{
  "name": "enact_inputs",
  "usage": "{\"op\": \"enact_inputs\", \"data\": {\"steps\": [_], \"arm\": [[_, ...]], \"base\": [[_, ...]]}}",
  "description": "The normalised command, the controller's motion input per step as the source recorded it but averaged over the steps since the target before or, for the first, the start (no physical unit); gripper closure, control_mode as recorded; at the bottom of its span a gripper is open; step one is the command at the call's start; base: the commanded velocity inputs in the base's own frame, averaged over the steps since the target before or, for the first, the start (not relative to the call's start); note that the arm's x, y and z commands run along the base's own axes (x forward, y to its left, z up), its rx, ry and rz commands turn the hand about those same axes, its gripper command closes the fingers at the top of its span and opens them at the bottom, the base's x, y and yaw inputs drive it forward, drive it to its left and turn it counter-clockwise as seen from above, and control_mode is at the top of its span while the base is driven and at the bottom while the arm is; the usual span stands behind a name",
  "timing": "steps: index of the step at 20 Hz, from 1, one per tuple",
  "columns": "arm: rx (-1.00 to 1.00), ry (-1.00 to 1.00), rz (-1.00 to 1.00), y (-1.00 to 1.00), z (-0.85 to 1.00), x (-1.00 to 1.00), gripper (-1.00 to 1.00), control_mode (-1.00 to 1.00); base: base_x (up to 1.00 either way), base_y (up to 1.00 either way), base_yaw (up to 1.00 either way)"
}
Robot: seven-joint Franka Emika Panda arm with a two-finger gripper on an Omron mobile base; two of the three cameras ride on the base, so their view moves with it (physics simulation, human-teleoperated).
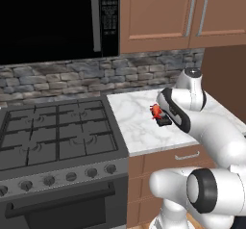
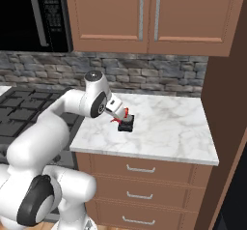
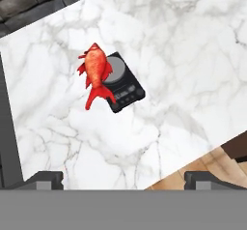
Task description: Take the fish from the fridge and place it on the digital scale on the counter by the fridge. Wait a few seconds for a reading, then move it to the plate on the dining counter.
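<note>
The red-orange fish [image 3: 95,74] lies partly on the small dark digital scale [image 3: 124,81], with its tail hanging over the scale's edge onto the marble. Both rest on the white veined counter [image 3: 193,55]. From the left base camera the fish [image 1: 156,111] and the scale [image 1: 164,121] sit just beside my forearm. From the right base camera the fish [image 2: 125,114] and the scale [image 2: 126,124] show right under my wrist. My gripper [image 3: 124,179] hovers above them, open, its fingertips [image 3: 46,178] wide apart and holding nothing. The fridge, the plate and the dining counter are out of view.
A black gas stove [image 1: 53,136] adjoins the counter on the left, with a microwave [image 1: 48,21] above it. Wooden wall cabinets [image 2: 144,16] hang over the counter and drawers [image 2: 140,168] sit below. A tall brown panel [image 2: 226,93] bounds the counter's right end.
</note>
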Motion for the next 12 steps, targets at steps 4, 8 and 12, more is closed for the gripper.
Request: {"op": "enact_inputs", "data": {"steps": [4,8,12], "arm": [[0.0,0.0,0.01,0.0,0.0,0.0,-1.0,-1.0],[0.0,0.0,0.0,0.03,0.0,0.0,-1.0,-1.0],[-0.01,0.0,0.0,0.11,0.0,0.0,-1.0,-1.0]], "base": [[0.0,0.0,0.0],[0.0,0.0,0.0],[0.0,0.0,0.0]]}}
